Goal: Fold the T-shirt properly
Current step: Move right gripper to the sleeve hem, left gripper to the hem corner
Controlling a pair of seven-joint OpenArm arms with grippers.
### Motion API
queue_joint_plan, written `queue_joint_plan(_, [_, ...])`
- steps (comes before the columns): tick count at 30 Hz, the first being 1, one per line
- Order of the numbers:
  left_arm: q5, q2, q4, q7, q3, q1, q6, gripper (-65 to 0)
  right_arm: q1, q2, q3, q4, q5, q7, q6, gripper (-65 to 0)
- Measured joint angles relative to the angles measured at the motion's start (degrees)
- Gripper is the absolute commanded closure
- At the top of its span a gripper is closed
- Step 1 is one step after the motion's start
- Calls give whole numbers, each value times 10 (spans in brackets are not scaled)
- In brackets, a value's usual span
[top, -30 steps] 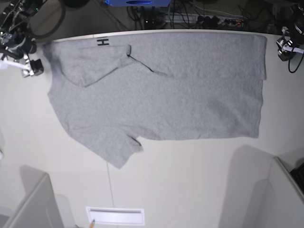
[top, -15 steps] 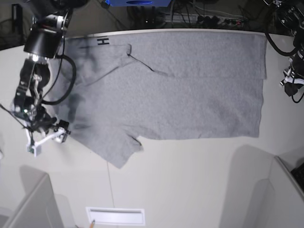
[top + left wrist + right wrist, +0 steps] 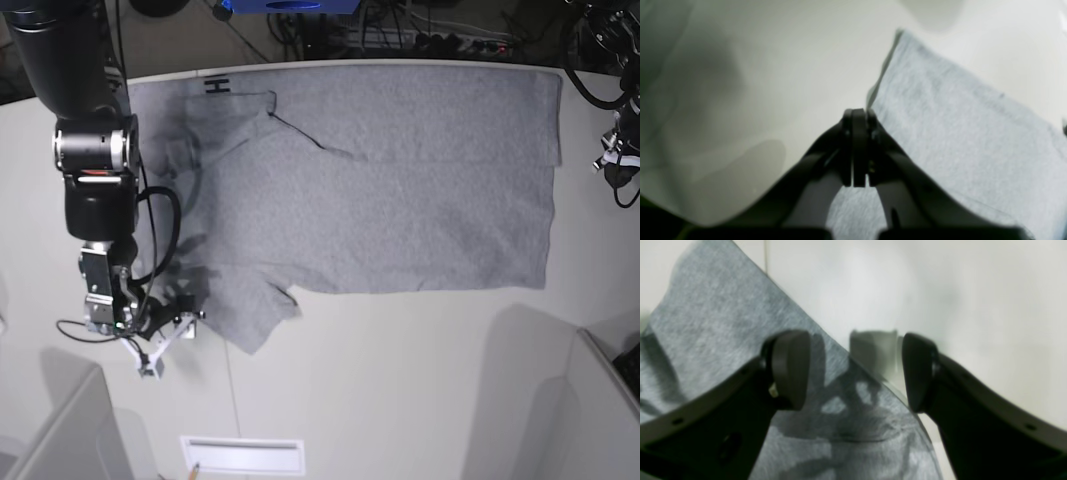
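Pale desk [image 3: 400,380] with clutter behind.
White slotted plate [image 3: 242,455] at near edge; cables and power strip [image 3: 455,42] beyond far edge.

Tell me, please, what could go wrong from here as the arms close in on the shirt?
The right gripper is open astride the edge of the T-shirt, one finger over bare table, so it may catch only a thin hem. The left gripper is shut beside the shirt; if it comes down still shut, it might push the cloth instead of gripping it.
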Motion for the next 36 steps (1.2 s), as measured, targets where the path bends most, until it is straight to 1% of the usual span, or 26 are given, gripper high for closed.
queue_joint_plan(2, [0,0,0,-1,1,-2,0,0,10,0,-7,-32,-2,15,0,-477])
queue_joint_plan(4, [-1,0,0,-1,2,-4,0,0,15,-4,-10,-43,-4,29,0,-497])
queue_joint_plan(8, [-1,0,0,-1,1,-2,0,0,22,-13,-26,-56,-1,57,0,-498])
queue_joint_plan(9, [-1,0,0,0,1,-2,0,-10,26,-18,-33,-74,-3,70,0,-498])
queue_joint_plan(10, [-1,0,0,-1,1,-3,0,-35,28,-23,-42,-92,-2,81,0,-498])
queue_joint_plan(11, [-1,0,0,-1,1,-4,0,-54,28,-28,-50,-107,-12,108,-1,-497])
queue_joint_plan(12, [-2,0,0,-1,1,-4,0,-63,31,-30,-57,-118,-9,118,-3,-497])
queue_joint_plan(16, [-1,0,-6,0,1,-3,0,-64,39,-30,-63,-130,-4,112,-2,-485])
queue_joint_plan(17, [-1,0,-7,-1,1,-3,0,-67,39,-30,-63,-130,-4,112,-2,-458])
queue_joint_plan(18, [-1,0,-9,-1,1,-3,0,-69,39,-29,-63,-130,-4,112,-2,-411])
queue_joint_plan(21, [-3,0,-46,-3,1,-11,0,-72,39,-27,-63,-130,-4,111,-2,-231])
queue_joint_plan(23, [1,1,-79,1,1,-23,0,-79,39,-27,-63,-131,-2,111,-2,-131])
queue_joint_plan(24, [10,0,-93,1,1,-32,0,-102,39,-28,-63,-132,1,110,-1,-78])
queue_joint_plan(25, [28,-3,-102,2,4,-43,0,-150,39,-30,-63,-132,2,111,0,-12])
queue_joint_plan(26, [45,-12,-109,1,16,-55,0,-209,38,-30,-63,-132,3,110,0,0])
queue_joint_plan(28, [81,-35,-127,-1,54,-82,0,-331,37,-31,-63,-132,3,111,0,0])
queue_joint_plan(30, [109,-46,-147,-8,93,-111,0,-410,37,-31,-63,-132,2,111,0,0])
queue_joint_plan(31, [122,-47,-163,-10,108,-130,0,-438,38,-33,-63,-132,1,111,0,0])
queue_joint_plan(32, [128,-47,-178,-8,125,-147,0,-443,38,-34,-63,-132,0,111,0,0])
queue_joint_plan(36, [194,-59,-270,-10,180,-235,0,-433,39,-36,-63,-132,0,108,0,0])
